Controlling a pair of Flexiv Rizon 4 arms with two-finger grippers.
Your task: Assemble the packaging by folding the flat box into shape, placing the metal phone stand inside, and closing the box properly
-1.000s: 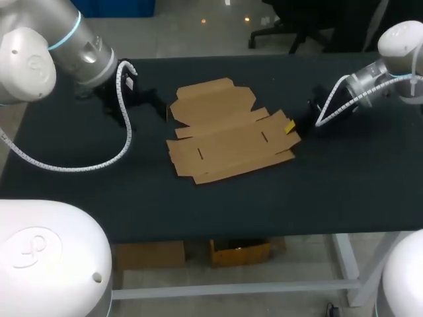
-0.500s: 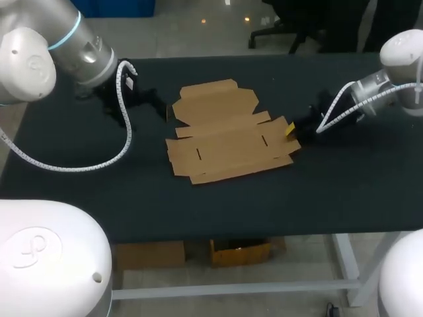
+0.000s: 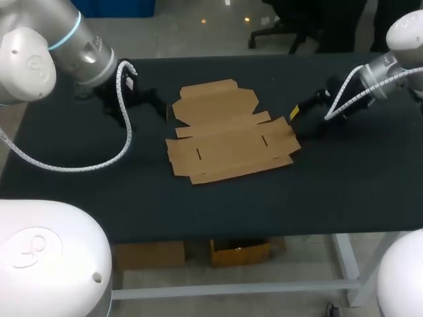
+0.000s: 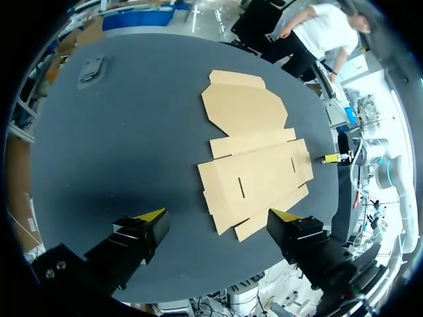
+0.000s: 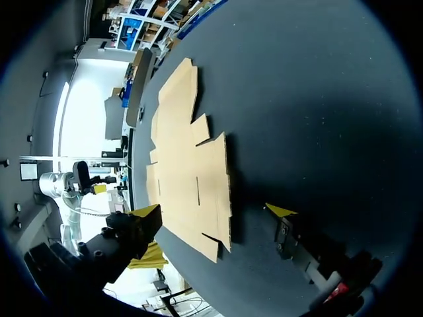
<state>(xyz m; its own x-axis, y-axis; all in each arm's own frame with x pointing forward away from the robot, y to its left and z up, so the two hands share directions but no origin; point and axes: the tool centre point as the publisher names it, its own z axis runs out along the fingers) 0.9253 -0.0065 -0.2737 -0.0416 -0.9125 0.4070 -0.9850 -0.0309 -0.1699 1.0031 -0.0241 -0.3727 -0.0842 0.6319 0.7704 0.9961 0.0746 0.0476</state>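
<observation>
Noted flat cardboard box blank (image 3: 228,135) unfolded at mid-table. Found right gripper (image 5: 215,211) at its 3 o'clock edge, fingers spread, empty; left gripper (image 4: 218,214) likewise spread, at 10 o'clock. Should pin centre, then raise side flap (image 3: 283,131) along crease (slowly).

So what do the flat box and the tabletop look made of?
The flat box looks like plain brown cardboard, matte, with die-cut flaps and slots. The tabletop is dark and matte, no glare; possibly a fabric or rubber cover, cannot tell.
</observation>
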